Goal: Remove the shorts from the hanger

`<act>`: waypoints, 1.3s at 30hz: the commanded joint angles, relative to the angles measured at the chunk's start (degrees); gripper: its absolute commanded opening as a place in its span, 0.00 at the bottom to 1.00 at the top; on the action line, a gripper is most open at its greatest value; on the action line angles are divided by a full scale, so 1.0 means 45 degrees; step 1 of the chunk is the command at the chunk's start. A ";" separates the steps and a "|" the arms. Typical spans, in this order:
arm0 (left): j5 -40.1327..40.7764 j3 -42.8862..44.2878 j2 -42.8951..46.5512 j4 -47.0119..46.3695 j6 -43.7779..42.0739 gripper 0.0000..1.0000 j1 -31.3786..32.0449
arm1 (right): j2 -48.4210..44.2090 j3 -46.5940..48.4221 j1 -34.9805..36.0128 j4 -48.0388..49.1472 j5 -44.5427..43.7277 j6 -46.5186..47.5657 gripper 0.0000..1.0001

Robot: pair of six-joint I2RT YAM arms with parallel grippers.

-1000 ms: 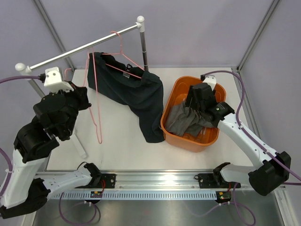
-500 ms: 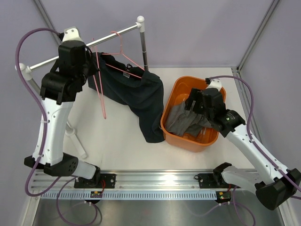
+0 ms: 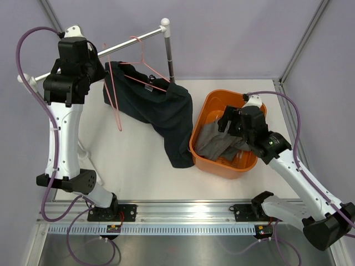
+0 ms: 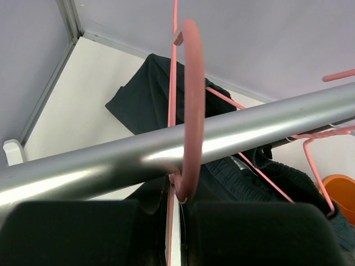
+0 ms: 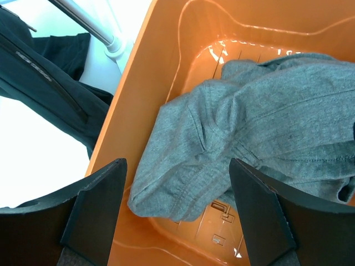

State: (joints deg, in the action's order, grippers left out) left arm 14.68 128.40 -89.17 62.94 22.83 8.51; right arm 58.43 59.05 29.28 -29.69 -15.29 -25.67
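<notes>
The empty hanger (image 4: 191, 83) is being pinched at the rail (image 4: 249, 124) by the closed left gripper (image 4: 176, 209) — let go unseated, it could fall — the right gripper (image 5: 176, 166) being held open.

White table (image 3: 138, 166) under an orange tub (image 3: 227, 168) and the trailing leg of the dark shorts (image 3: 180, 149).

A rail (image 3: 119, 45) runs across the back left of the table (image 3: 138, 166) and ends at a post (image 3: 170, 58). Two hangers hook on it. The bare hanger (image 3: 115, 105) is on the left, its wire between the fingers of the left gripper (image 4: 176, 233). The other hanger (image 3: 145, 67), to its right, carries shorts (image 3: 161, 111) that trail down onto the table and touch the tub (image 3: 201, 111) on the right. More shorts (image 3: 213, 141) lie in the tub, under the right gripper (image 5: 177, 194).
</notes>
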 commanded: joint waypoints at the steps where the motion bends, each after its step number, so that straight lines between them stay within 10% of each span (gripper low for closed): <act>1: -0.0391 -0.0113 0.0049 -0.0529 0.0161 0.00 -0.0289 | -0.0232 -0.0133 -0.0022 0.0290 0.0253 0.0099 0.83; 39: 0.0528 -0.6520 0.3174 -0.2326 -0.0210 0.00 -0.0837 | -0.0661 -0.0817 -0.0022 0.0270 0.0761 -0.0155 0.80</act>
State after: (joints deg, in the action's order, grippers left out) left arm 16.23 101.58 -75.13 50.28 22.28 5.13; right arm 56.47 55.46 29.28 -29.67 -12.45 -25.80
